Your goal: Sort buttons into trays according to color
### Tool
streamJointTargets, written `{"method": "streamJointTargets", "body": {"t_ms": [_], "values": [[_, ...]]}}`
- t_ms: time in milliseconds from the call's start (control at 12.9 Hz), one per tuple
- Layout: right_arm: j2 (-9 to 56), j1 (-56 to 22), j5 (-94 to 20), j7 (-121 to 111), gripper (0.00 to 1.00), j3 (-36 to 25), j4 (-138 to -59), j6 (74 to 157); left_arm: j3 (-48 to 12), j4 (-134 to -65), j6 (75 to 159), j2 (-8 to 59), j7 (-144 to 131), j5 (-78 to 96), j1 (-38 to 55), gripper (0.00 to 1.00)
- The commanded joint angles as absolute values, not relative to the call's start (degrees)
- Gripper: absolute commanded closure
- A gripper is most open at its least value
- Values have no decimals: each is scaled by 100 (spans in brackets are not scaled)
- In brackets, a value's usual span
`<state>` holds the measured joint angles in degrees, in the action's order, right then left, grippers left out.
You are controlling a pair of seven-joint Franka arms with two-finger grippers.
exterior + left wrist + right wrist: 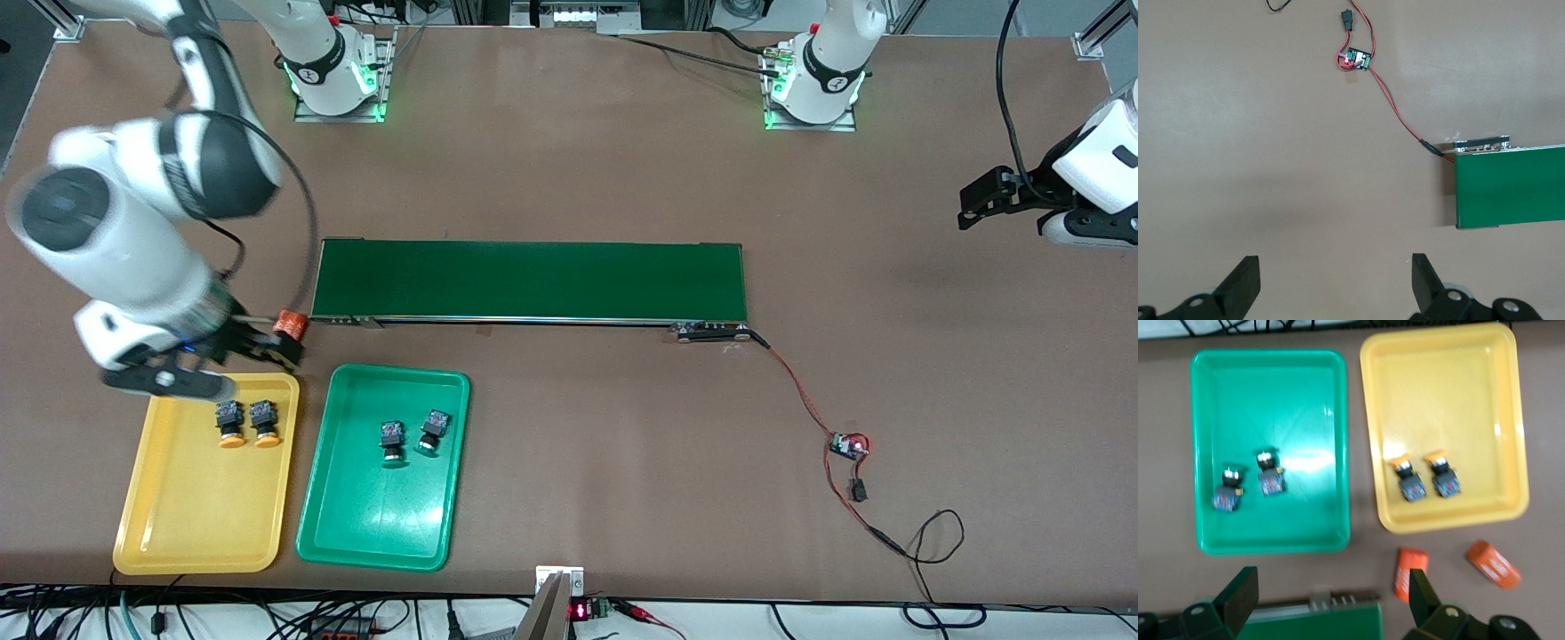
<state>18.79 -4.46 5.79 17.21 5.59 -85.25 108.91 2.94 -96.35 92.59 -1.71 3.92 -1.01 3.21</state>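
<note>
Two yellow-orange buttons (229,423) (264,423) lie side by side in the yellow tray (196,516). Two green buttons (392,442) (432,431) lie in the green tray (373,524). The right wrist view shows both trays, green (1271,393) and yellow (1438,387), each with its pair of buttons (1269,473) (1408,480). My right gripper (262,348) (1331,597) is open and empty, over the table between the belt's end and the yellow tray. My left gripper (976,201) (1336,280) is open and empty, waiting over bare table at the left arm's end.
A long dark-green belt (529,280) lies across the middle, farther from the camera than the trays. Two orange cylinders (1411,573) (1493,565) lie between the belt's end and the yellow tray; one shows in the front view (290,325). A red-wired circuit board (849,446) lies toward the left arm's end.
</note>
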Motion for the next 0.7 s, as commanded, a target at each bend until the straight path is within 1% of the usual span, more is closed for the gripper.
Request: {"method": "streamJointTargets", "body": {"t_ms": [0,155,309,464,619], "values": [[1119,113,141,1301,0,650,-9078,10400,299,-9475,9123,-105,536,-237,334,0],[644,272,141,1231,0,650,-9254,9812,290,-9475,9132,-105,536,-237,334,0],[379,430,141,942,0,624,-9264,9266,299,-9475,9123,-105,536,-237,334,0],[177,580,141,695,0,476,-9255,9062,290,-9475,9114,-105,527,-237,334,0],[158,563,167,686,0,335,-9255,8878,299,-9475,9106,-105,527,-237,334,0]]}}
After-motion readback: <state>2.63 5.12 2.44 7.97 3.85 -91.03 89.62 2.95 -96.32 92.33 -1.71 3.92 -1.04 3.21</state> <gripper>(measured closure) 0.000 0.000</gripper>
